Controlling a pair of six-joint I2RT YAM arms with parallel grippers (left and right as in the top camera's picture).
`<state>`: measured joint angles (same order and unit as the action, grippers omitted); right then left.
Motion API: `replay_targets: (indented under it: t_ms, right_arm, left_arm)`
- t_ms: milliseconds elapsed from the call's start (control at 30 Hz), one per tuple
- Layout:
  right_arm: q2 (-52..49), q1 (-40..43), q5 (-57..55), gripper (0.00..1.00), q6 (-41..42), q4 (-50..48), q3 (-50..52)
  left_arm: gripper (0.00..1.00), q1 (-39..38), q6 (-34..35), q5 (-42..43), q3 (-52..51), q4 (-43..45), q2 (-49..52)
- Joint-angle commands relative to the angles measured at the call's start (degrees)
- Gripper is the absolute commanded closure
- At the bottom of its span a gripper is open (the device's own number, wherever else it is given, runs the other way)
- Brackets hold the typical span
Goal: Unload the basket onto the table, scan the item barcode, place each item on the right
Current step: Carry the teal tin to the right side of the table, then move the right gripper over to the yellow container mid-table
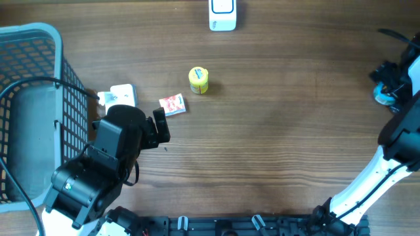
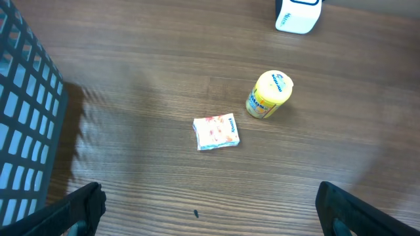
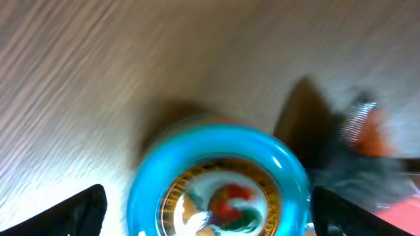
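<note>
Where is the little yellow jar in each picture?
Overhead: the yellow jar stands above the middle, just up and right of the red-and-white packet.
Left wrist: the yellow jar is right of centre, up and right of the packet.
Right wrist: not in it; only a blurred blue-rimmed round tub shows.
Shared landmark: the white scanner at the top edge, also top right in the left wrist view.
</note>
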<state>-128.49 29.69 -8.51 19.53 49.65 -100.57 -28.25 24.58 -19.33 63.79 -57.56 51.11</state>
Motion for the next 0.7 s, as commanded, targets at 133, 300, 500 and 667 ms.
replay_targets:
  t_ms: [133, 300, 500, 667]
  right_arm:
    - [0.07, -12.35, 0.31, 0.00, 3.89, -1.25, 0.20]
    - [2.25, -20.46, -9.03, 0.00, 9.40, -1.46, 0.04]
    - [6.27, -31.34, -22.91, 0.00, 15.56, 3.91, 0.04]
    - [6.75, -35.17, -16.09, 0.00, 8.59, 3.17, 0.04]
  left_arm:
    - [0.00, -0.42, 0.52, 0.70, -0.37, 0.20, 0.00]
    - [0.00, -0.42, 0.28, 0.68, -0.37, 0.15, 0.00]
    - [0.00, -0.42, -0.42, -0.22, -0.37, 0.15, 0.00]
    - [0.00, -0.42, -1.66, -0.20, -0.37, -0.09, 0.00]
